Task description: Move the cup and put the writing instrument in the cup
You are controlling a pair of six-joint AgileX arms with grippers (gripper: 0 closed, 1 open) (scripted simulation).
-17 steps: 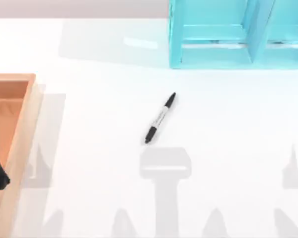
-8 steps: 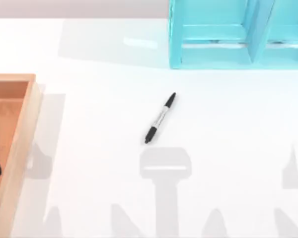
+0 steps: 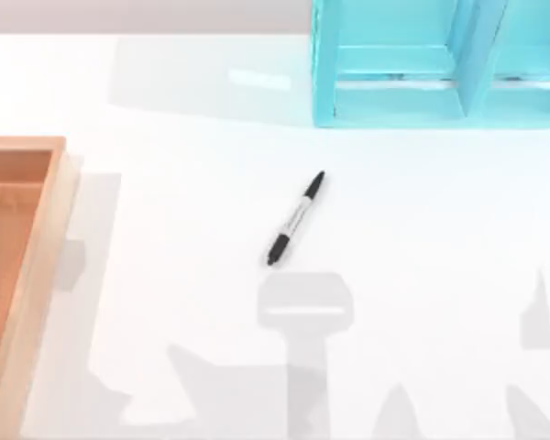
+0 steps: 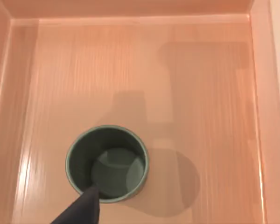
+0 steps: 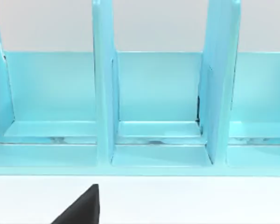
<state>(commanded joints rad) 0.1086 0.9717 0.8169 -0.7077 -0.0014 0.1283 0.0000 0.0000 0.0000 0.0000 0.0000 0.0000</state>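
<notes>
A slim marker pen (image 3: 296, 218) with a black cap, black end and light grey barrel lies flat on the white bench (image 3: 422, 229), near the middle of the top view. It rests on a slant, with one black end toward the turquoise divided rack (image 3: 412, 64) at the far right and the other toward the near edge. It is well apart from everything else.

A shallow light-wood tray (image 3: 38, 266) sits at the bench's left edge. In the left wrist view, a small dark olive-grey matte cylindrical cup (image 4: 107, 163) with no handle stands upright on the floor of the wooden tray (image 4: 200, 93), its open mouth facing the camera, away from the tray's walls. One dark fingertip (image 4: 81, 210) of the left end effector reaches to the cup's rim; whether it touches cannot be told, nor whether this end effector is open or closed.

The right wrist view looks at the turquoise rack (image 5: 154, 93), whose upright partitions split it into open compartments, standing on the white bench (image 5: 200, 200). A dark fingertip (image 5: 81, 207) of the right end effector shows over the bench in front of the rack; its state cannot be told either.
</notes>
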